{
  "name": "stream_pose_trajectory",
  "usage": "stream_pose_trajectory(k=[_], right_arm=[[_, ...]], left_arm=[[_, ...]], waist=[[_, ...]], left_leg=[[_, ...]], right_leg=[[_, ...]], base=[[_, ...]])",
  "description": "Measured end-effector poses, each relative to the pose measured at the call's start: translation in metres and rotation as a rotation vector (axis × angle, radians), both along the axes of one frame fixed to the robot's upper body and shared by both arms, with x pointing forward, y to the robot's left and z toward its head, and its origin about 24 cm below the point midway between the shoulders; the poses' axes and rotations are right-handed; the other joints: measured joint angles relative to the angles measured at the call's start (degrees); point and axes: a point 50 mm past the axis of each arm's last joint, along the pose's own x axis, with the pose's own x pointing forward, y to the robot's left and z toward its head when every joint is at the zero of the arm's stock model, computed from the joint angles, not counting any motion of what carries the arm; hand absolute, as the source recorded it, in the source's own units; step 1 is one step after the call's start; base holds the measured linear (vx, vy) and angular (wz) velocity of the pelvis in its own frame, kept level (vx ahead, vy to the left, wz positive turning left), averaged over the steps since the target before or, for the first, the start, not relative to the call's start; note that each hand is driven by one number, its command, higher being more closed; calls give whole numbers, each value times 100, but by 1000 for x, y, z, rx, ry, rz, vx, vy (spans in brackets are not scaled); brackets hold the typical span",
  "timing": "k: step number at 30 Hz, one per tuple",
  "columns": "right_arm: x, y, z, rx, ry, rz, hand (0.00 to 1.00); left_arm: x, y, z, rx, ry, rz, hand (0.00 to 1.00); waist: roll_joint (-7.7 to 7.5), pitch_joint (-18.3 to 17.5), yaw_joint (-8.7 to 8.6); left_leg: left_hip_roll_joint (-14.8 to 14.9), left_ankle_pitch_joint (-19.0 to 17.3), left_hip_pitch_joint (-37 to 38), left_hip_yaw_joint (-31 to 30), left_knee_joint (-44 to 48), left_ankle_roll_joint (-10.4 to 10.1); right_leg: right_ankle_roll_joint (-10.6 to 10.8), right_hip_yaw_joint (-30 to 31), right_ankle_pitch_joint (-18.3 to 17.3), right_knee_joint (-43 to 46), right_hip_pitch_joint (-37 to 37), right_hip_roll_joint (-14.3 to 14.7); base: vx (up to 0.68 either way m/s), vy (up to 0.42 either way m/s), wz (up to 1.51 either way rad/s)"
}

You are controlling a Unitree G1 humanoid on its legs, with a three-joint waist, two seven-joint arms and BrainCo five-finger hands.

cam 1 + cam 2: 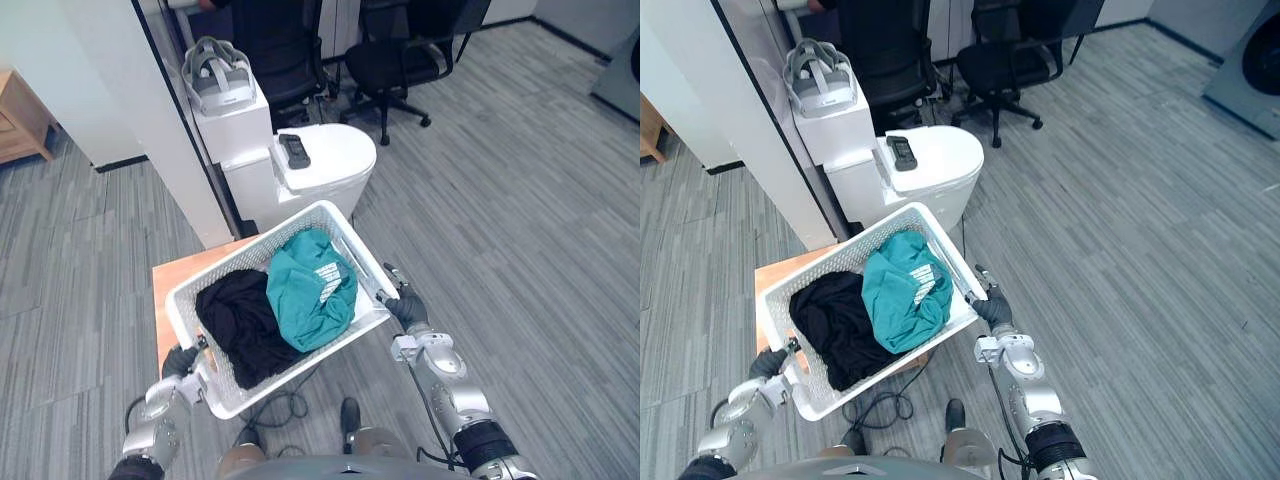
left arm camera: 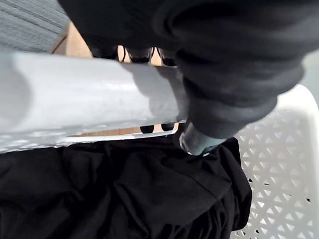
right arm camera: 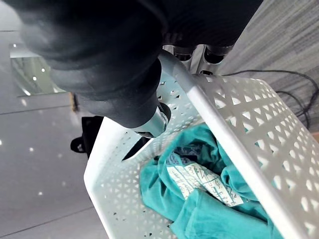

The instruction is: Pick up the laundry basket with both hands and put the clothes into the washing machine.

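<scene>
A white perforated laundry basket (image 1: 215, 281) is held up above a low wooden table (image 1: 167, 284), tilted. Inside lie a black garment (image 1: 243, 325) and a teal garment (image 1: 312, 290). My left hand (image 1: 178, 362) is curled round the basket's near-left rim (image 2: 75, 94), and my right hand (image 1: 406, 309) is curled round the right rim (image 3: 214, 117). The wrist views show the black cloth (image 2: 124, 194) and the teal cloth (image 3: 199, 194) just past each hand. A corner of the washing machine (image 1: 1252, 62) shows at the far right edge.
A white toilet (image 1: 310, 165) with a black remote (image 1: 294, 150) on its lid stands just beyond the basket. A headset (image 1: 218, 72) rests on its tank. Black office chairs (image 1: 395, 55) stand behind. Grey plank floor (image 1: 520, 200) stretches to the right.
</scene>
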Motion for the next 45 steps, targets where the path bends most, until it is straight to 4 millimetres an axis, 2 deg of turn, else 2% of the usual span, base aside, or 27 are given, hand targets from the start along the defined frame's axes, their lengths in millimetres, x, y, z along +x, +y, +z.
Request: stream_pose_trajectory(k=[3,4,5,7,8,10,12,14,20,23,24,25,26,27,28,29,31,33,34,35,36,37,38,39,40,42,45], right_arm=[[0,-3,0,10,1,-21,100],[0,-3,0,14,-1,-19,100],[0,-5,-1,17,0,-23,100],[-4,-7,-4,19,11,-26,100],[-6,-8,-5,21,16,-28,100],[-7,-5,-7,36,19,-33,100],[-7,2,-7,68,11,-33,100],[-7,4,-8,78,16,-34,100],[-9,3,-10,80,21,-39,100],[-15,4,-15,86,42,-45,100],[-19,3,-18,87,56,-52,100],[-20,2,-19,86,64,-57,100],[-20,3,-20,87,72,-56,100],[-20,4,-20,90,75,-53,100],[-21,4,-21,92,80,-55,100],[-21,3,-22,92,83,-61,100],[-19,0,-20,93,73,-76,100],[-17,-1,-21,88,73,-79,100],[-10,1,-20,87,72,-72,100],[-4,3,-16,82,60,-65,100],[5,1,-10,58,37,-55,100],[8,1,-7,45,27,-51,100],[10,1,-3,39,12,-49,100],[10,-1,-3,34,9,-54,100],[10,-2,-3,36,11,-59,100],[8,-3,0,34,-4,-72,100],[4,-10,6,26,-37,-98,100]], left_arm=[[-6,-4,-4,-23,10,-3,100],[-10,-7,-6,-35,19,1,100],[-15,-12,-9,-54,34,4,100],[-23,-14,-13,-69,51,6,100],[-25,-15,-12,-73,45,4,100],[-22,-14,-9,-73,27,8,100],[-20,-2,-3,-54,2,38,100],[-17,-1,-1,-47,-7,31,100],[-19,-2,-2,-15,2,2,100],[-20,1,-1,17,13,-23,100],[-20,1,-1,32,14,-34,100],[-20,1,-1,40,17,-38,100],[-18,1,-1,48,17,-49,100],[-18,0,0,47,16,-48,100],[-17,1,0,42,11,-37,100],[-15,0,1,41,8,-37,100],[-14,-2,1,38,3,-44,100],[-14,-2,1,37,3,-40,100],[-12,0,4,43,-11,-35,100],[-11,1,5,43,-17,-30,100],[-11,-5,4,20,-22,-17,100],[-10,-7,4,13,-26,-15,100],[-6,-7,7,15,-39,-22,100],[0,-9,9,17,-53,-35,100],[0,-9,9,18,-53,-38,100],[1,-11,9,23,-51,-50,100],[13,-18,14,22,-81,-83,100]], waist=[[37,-16,-3],[56,-19,44],[107,-24,173],[156,-70,206],[227,-122,171],[279,-171,102],[70,-289,1],[-23,-270,-14],[-210,-255,5],[-442,-122,7],[-576,-67,-13],[-582,-64,-38],[-443,-23,-46],[-444,11,-53],[-497,4,-113],[-464,8,-150],[-544,-27,-142],[-589,-57,-64],[-677,-121,-14],[-555,-132,-6],[-309,-135,47],[-233,-136,64],[-230,-153,38],[-302,-122,35],[-329,-116,45],[-330,-139,38],[-337,-135,1]], left_leg=[[112,88,-306,-197,477,162],[119,-156,-371,-352,877,47],[92,-617,-634,-513,2405,-82],[-110,-773,-495,-571,3529,-165],[-202,-780,-288,-611,3562,-180],[-283,-1002,-47,-717,2947,-253],[-616,-1207,293,-976,1546,-271],[-736,-1317,447,-984,1094,-308],[-1101,-1600,462,-774,846,-53],[-1322,-1629,684,-386,707,19],[-1378,-1595,752,-206,706,67],[-1374,-1507,770,-146,658,135],[-1209,-1046,820,237,480,397],[-1136,-809,826,610,433,433],[-996,-510,838,1042,386,375],[-949,-459,888,1122,263,336],[-818,-323,909,1475,297,311],[-741,-329,877,1742,468,313],[-630,-381,754,1932,684,278],[-573,-444,656,1922,712,177],[-481,-387,713,1933,381,103],[-398,-271,751,1996,201,35],[-271,-68,768,2273,42,-87],[-222,-42,843,2442,41,-137],[-197,-35,909,2497,40,-148],[67,-51,1045,2585,67,-172],[476,-141,958,2584,589,-275]], right_leg=[[-156,-162,-44,84,-17,99],[-310,-256,-59,208,-63,56],[-366,-217,-85,384,-99,50],[-384,-85,-68,409,-44,61],[-380,-52,-29,380,-59,113],[-356,-30,83,313,-151,182],[-234,236,336,21,-394,114],[-172,283,520,-49,-470,31],[186,690,784,-65,-683,-213],[331,1026,886,17,-759,-286],[388,1023,661,96,-838,-294],[495,956,355,131,-878,-292],[436,405,-137,440,-1017,-372],[136,-29,-264,906,-1221,-507],[-440,-673,-507,2034,-1446,-783],[-586,-928,-746,2765,-1460,-905],[-575,-1032,-1291,3792,-1139,-1255],[-549,-1064,-1404,3895,-858,-1643],[-474,-1161,-1356,3518,-805,-1718],[-551,-1364,-1301,3173,-771,-1452],[-606,-1222,-1004,2590,-801,-1052],[-628,-1132,-813,2270,-792,-847],[-493,-1105,-813,1759,-689,-671],[-411,-1479,-846,1754,-669,-777],[-368,-1459,-788,1711,-640,-713],[-395,-1160,-514,1235,-493,-231],[-463,-871,-503,1068,-476,167]], base=[[-63,-72,32],[-129,1,-6],[-134,25,-23],[-133,59,-31],[-140,89,-15],[-156,100,-3],[-162,92,6],[-188,118,8],[-223,102,-15],[-187,51,-62],[-227,48,-79],[-192,13,-97],[-164,-2,-91],[-198,-32,-109],[-152,-42,-79],[-92,-67,-72],[-20,-105,-66],[-25,-138,-90],[-63,-183,-121],[-94,-178,-164],[-83,-148,-149],[-59,-128,-154],[-68,-167,-112],[-76,-181,-97],[-71,-170,-82],[-34,-156,-91],[9,-142,-65]])
